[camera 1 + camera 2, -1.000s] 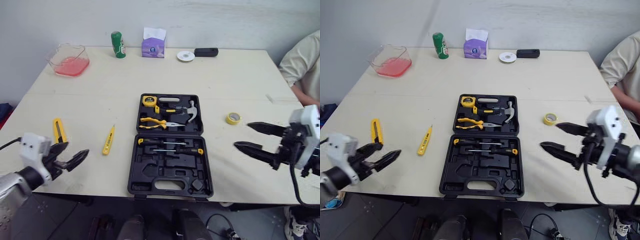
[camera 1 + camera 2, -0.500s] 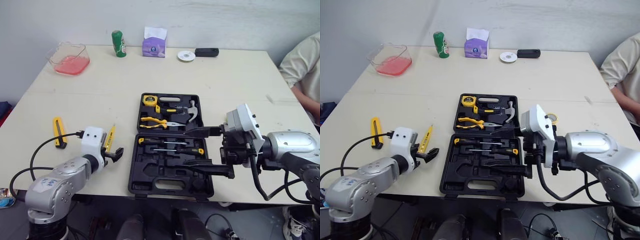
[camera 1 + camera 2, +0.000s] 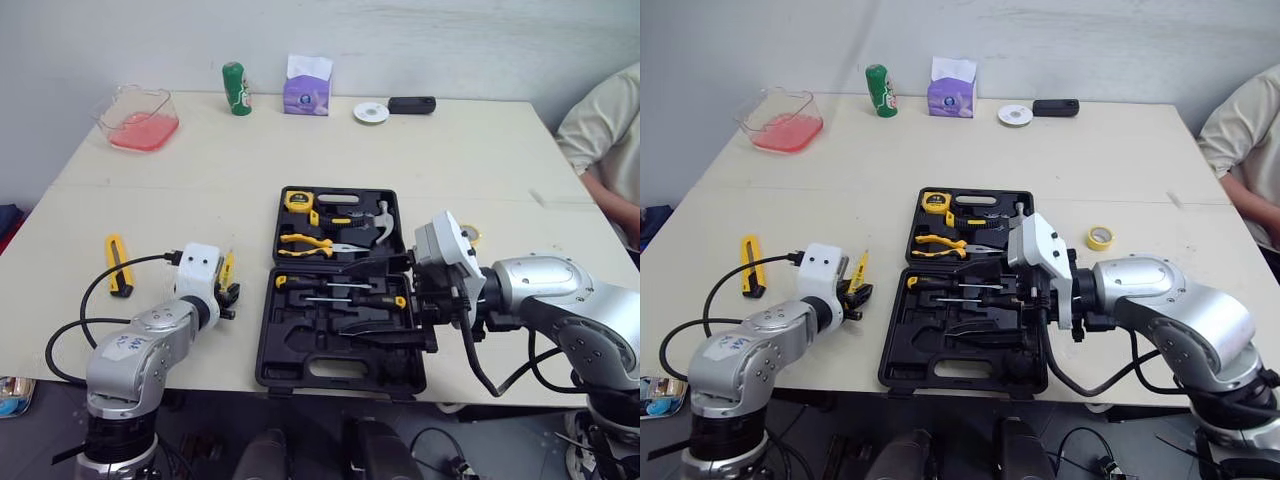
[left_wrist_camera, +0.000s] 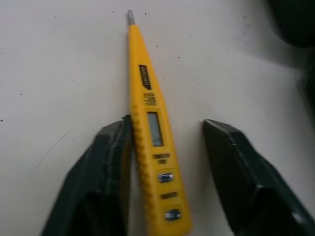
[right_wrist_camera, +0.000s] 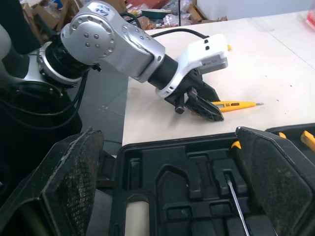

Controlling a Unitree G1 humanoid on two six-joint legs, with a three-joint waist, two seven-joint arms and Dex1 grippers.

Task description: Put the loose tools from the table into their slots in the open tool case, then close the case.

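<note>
The step in hand looks like the pick-up of the yellow tester pen [image 4: 152, 132], which lies flat on the table [image 3: 200, 170] just left of the open tool case [image 3: 268, 350], its metal tip pointing far. The left gripper [image 4: 167, 128] is down over the pen's near end with its claw partly open and holding nothing: one finger [image 4: 106, 162] touches the pen's side, while the other stands apart from it. To do this well, the claw should centre before it closes, so that both fingers meet the flat sides together and the pen is not pushed sideways or rolled. A grip nearer the middle of the body would keep it from tipping when lifted. The right gripper [image 3: 345, 297] hovers above the near half of the case, spread wide and empty; it should move aside so the left arm can reach the recesses. Which recess suits the pen is hard to tell from here. A yellow utility knife [image 3: 118, 265] at far left and a tape roll [image 3: 1099, 238] right of the case wait on the table.
</note>
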